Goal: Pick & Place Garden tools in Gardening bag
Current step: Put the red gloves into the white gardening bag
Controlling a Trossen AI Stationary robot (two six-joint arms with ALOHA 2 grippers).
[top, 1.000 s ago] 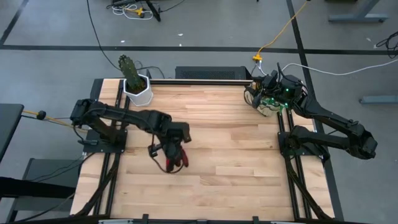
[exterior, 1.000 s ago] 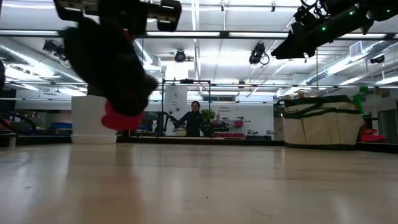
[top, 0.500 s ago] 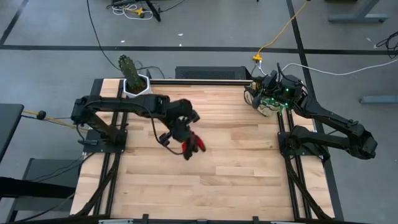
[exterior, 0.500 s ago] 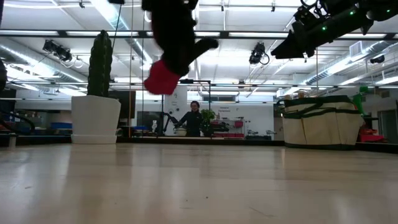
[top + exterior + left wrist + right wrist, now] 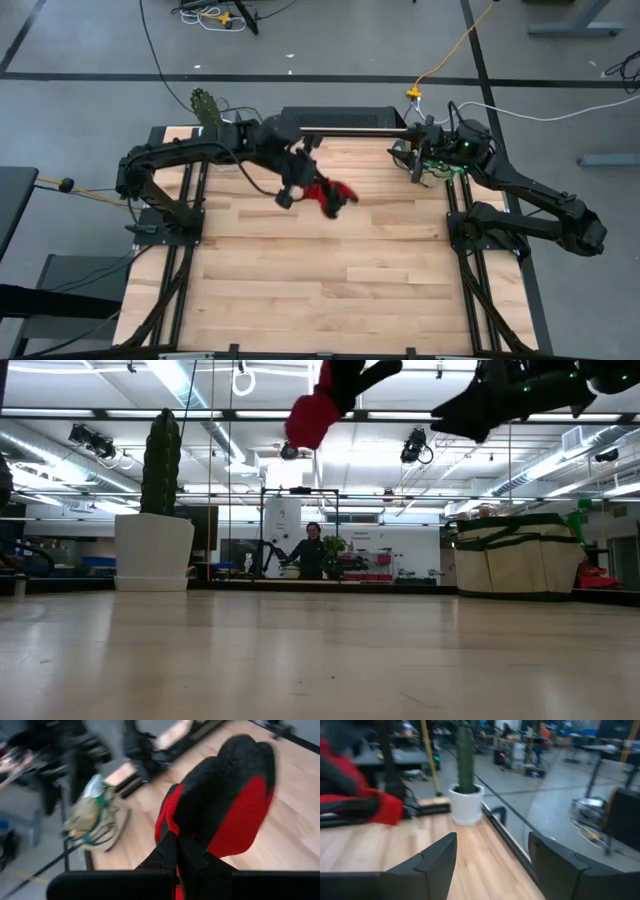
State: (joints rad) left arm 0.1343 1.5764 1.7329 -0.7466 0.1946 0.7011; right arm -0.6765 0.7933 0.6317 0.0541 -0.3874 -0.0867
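My left gripper [image 5: 303, 182] is shut on the red-and-black gloves [image 5: 330, 193] high above the table's far middle. The gloves also show in the low view [image 5: 318, 408] and the left wrist view [image 5: 225, 805]. The beige gardening bag with green trim [image 5: 515, 555] stands on its base at the table's far right corner. In the high view the bag [image 5: 432, 172] is mostly hidden under my right arm. My right gripper [image 5: 492, 865] is open and empty above the bag. A green sprayer [image 5: 581, 520] sticks up from the bag. My left gripper pinches the gloves between its two fingers at their near end [image 5: 172, 840]. The fingers come from the table's left, slanting down. The gloves stick out past the fingertips toward the bag, lifted well clear of the table.
A white hexagonal pot with a green cactus [image 5: 155, 545] stands at the far left corner, behind my left arm. A bare stretch of wooden table [image 5: 340, 280] lies in the middle and near part. A person [image 5: 313, 550] stands far off in the room.
My left gripper has risen and swung toward the table's far edge and right, toward the bag, turning as it went. The gloves have gone with it, from low over the table's left middle to high above its far middle.
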